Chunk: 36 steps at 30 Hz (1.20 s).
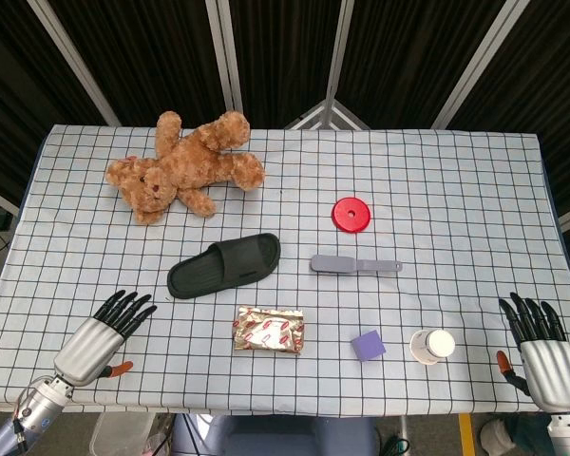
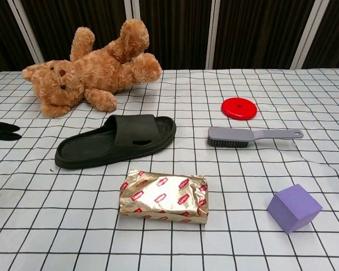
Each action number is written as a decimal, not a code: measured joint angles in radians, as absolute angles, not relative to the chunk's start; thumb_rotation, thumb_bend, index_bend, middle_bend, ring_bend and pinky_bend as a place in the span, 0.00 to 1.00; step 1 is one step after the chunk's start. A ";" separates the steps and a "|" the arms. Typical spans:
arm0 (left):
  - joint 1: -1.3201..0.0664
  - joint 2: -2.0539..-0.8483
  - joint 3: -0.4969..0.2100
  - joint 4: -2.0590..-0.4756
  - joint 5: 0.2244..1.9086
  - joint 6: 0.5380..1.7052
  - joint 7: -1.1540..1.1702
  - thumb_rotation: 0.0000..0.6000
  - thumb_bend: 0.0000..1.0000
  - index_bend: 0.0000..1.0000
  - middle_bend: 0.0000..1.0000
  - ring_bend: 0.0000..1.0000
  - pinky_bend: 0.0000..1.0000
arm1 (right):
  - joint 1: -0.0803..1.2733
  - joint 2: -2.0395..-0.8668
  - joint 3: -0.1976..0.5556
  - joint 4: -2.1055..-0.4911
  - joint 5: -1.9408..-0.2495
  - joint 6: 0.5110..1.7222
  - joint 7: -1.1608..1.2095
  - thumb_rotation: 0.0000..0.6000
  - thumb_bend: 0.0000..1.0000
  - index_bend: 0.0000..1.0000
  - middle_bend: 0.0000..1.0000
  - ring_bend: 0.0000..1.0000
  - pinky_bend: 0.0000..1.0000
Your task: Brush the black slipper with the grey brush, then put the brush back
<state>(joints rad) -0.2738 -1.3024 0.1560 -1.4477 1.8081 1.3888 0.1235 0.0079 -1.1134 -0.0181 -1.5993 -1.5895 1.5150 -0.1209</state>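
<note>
The black slipper [image 1: 224,265] [image 2: 116,140] lies flat at the table's middle, toe end to the right. To its right lies the grey brush [image 1: 354,264] [image 2: 250,136], bristles down, handle pointing right. My left hand [image 1: 104,334] hovers at the front left corner, fingers spread, holding nothing; only its fingertips [image 2: 1,131] show at the chest view's left edge. My right hand [image 1: 541,348] hovers at the front right corner, fingers apart and empty, far from the brush.
A brown teddy bear [image 1: 183,163] lies at the back left. A red disc [image 1: 351,214] sits behind the brush. Near the front edge are a foil packet [image 1: 268,330], a purple cube [image 1: 368,345] and a white cup [image 1: 431,346].
</note>
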 measured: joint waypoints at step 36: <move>-0.285 -1.304 0.115 -1.435 1.732 1.343 0.089 0.94 0.09 0.00 0.00 0.00 0.04 | 0.532 -1.126 0.193 -1.769 -1.317 0.862 -0.296 1.00 0.47 0.09 0.10 0.03 0.04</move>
